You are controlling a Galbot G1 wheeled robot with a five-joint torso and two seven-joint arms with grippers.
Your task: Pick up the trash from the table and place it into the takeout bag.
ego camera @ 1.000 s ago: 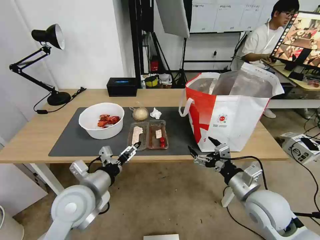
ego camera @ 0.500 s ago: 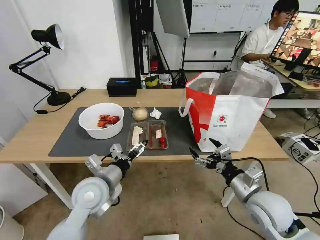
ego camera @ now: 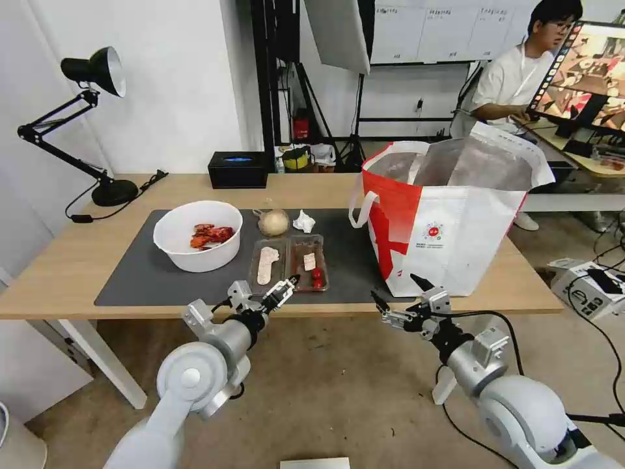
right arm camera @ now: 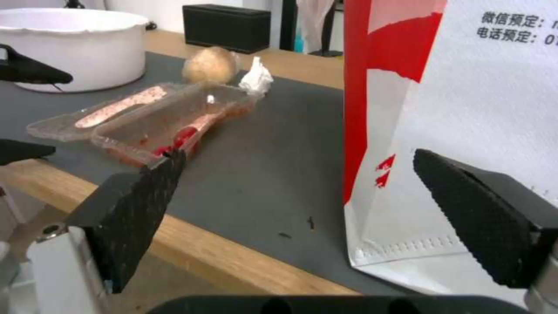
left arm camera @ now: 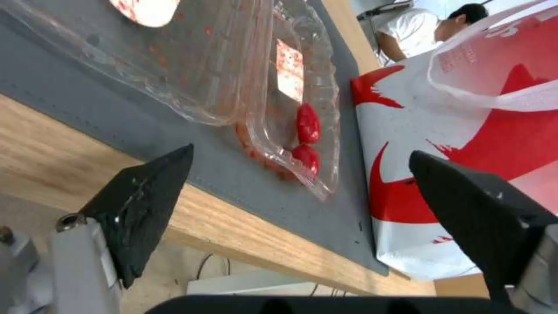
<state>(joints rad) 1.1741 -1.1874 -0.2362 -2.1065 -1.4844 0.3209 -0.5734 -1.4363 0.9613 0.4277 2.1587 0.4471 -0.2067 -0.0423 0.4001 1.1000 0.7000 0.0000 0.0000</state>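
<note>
On the table's dark mat lies the trash: a white bowl with red shell scraps, a clear two-part tray, a small bag with a beige lump and a crumpled tissue. The takeout bag stands open at the mat's right end. My left gripper is open just off the table's front edge, level with the tray's near corner and holding nothing. My right gripper is open and empty before the takeout bag's lower front corner.
A black box and a desk lamp stand at the table's back left. Behind the bag a person sits at a desk with a monitor. A white device lies on the floor at the right.
My left gripper has moved right and forward, from below the tray's left half to its front middle at the table edge. The right gripper has hardly shifted.
</note>
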